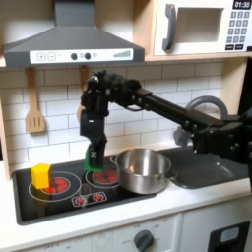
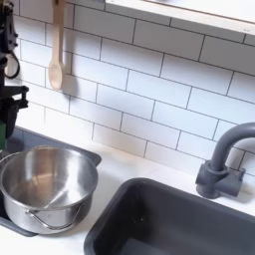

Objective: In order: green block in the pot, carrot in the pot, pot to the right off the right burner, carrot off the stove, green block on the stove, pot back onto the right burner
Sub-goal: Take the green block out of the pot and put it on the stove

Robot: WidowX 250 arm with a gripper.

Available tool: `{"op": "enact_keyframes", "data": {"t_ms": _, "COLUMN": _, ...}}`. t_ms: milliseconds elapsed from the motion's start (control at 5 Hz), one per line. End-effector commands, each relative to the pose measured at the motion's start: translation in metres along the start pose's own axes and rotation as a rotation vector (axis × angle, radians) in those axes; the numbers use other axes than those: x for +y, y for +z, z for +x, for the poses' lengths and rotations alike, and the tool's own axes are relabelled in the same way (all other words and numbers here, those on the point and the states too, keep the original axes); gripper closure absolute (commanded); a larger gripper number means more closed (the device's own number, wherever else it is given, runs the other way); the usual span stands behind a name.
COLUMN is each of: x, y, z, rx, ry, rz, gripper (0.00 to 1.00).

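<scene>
Stove [image 1: 59, 202] room is ample: the pot [image 1: 144, 169] sits off the right burner [image 1: 102, 176], straddling the cooktop's right edge in the first exterior view. Fingers [image 1: 95, 158] are clamped on the green block [image 1: 96, 155] low over that burner, so the block-onto-stove step looks nearly done. Next comes letting go, then lifting clear.

microwave [image 1: 202, 28] clock "01:30" (top right), keypad illegible
</scene>
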State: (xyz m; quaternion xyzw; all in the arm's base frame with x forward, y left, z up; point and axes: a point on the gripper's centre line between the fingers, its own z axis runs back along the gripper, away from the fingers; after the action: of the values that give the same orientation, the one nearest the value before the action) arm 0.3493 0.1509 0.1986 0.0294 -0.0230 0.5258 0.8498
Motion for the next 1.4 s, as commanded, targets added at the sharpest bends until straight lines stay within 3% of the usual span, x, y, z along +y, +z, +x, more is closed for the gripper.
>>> {"op": "enact_keyframes", "data": {"t_ms": 0, "x": 0.009, "y": -0.009, "z": 0.015, "rx": 0.016, "ry": 0.019, "rz": 0.004, "gripper": 1.00}}
{"op": "enact_keyframes", "data": {"t_ms": 600, "x": 0.019, "y": -0.014, "z": 0.020, "rx": 0.055, "ry": -0.004, "rz": -0.007, "gripper": 1.00}}
{"op": "enact_keyframes", "data": {"t_ms": 800, "x": 0.017, "y": -0.015, "z": 0.020, "rx": 0.069, "ry": -0.036, "rz": -0.015, "gripper": 0.00}}
{"op": "enact_keyframes", "data": {"t_ms": 1000, "x": 0.016, "y": -0.020, "z": 0.020, "rx": 0.078, "ry": -0.050, "rz": -0.004, "gripper": 0.00}}
{"op": "enact_keyframes", "data": {"t_ms": 1200, "x": 0.014, "y": -0.016, "z": 0.020, "rx": 0.079, "ry": -0.071, "rz": -0.020, "gripper": 0.00}}
